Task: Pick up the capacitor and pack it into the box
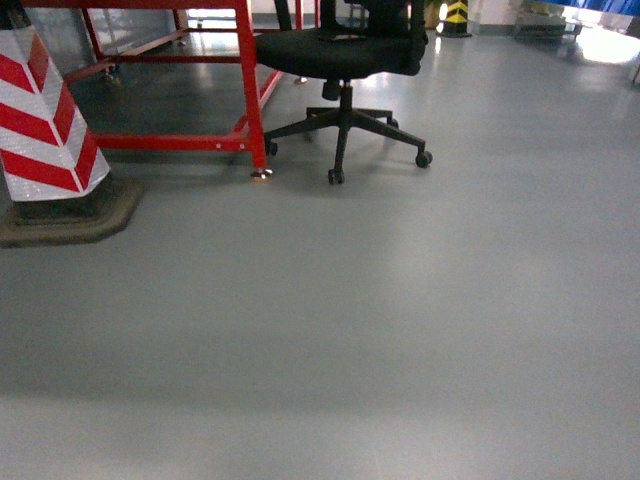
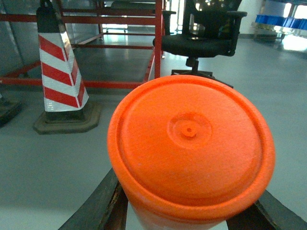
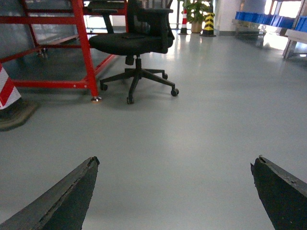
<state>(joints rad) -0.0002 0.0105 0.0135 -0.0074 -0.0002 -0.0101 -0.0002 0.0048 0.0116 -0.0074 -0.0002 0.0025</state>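
The capacitor [image 2: 192,143] is a fat orange cylinder with a round end cap, and it fills the left wrist view. My left gripper [image 2: 184,213] is shut on it, one dark finger [image 2: 103,206] on each side of its body. In the right wrist view my right gripper [image 3: 175,165] stands wide open over bare grey floor, nothing between its fingers [image 3: 72,196]. The box is out of view in every frame. Neither gripper shows in the head view.
A red and white striped cone [image 1: 45,120] on a dark base stands at the left. Behind it are a red metal frame [image 1: 250,90] and a black wheeled office chair [image 1: 345,60]. Blue bins [image 3: 268,19] line the far right wall. Grey floor [image 1: 350,330] lies ahead.
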